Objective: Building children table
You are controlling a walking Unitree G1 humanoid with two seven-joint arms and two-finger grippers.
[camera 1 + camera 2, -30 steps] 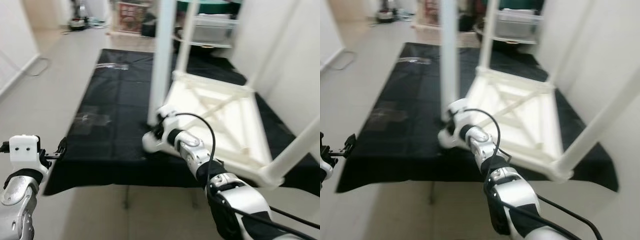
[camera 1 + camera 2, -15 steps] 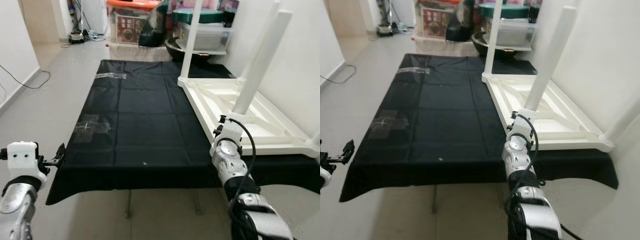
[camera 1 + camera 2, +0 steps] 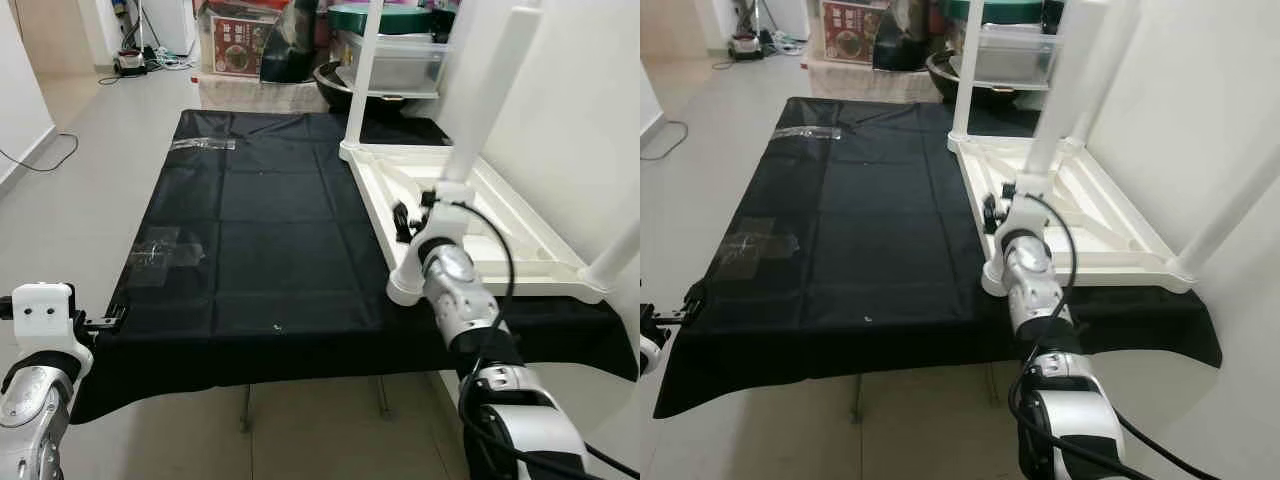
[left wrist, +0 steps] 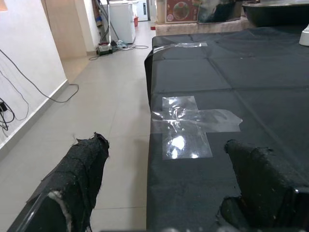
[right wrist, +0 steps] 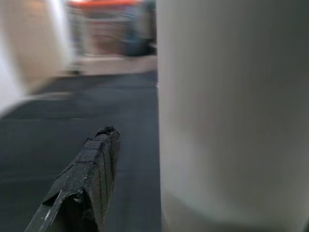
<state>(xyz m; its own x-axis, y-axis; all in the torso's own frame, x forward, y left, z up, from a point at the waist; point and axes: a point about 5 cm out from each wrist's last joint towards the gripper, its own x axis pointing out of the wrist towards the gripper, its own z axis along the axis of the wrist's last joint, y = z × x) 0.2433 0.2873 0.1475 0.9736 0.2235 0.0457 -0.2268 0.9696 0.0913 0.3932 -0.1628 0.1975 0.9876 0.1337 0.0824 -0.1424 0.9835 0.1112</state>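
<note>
Left eye view: the upturned white children's table (image 3: 470, 215) lies along the black-covered tabletop's (image 3: 260, 240) right edge, right gripper (image 3: 405, 222) at a leg (image 3: 478, 110).

Left wrist view: left gripper (image 4: 169, 188) fingers gape empty at the left edge.

Right wrist view: whether the fingers (image 5: 91, 174) grip the leg, I cannot tell.

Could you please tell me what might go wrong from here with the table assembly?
The right gripper is at the base of a tall white leg on the upturned white table; a sideways push might lever the leg loose. The table lies on the black sheet, which could slide.
</note>
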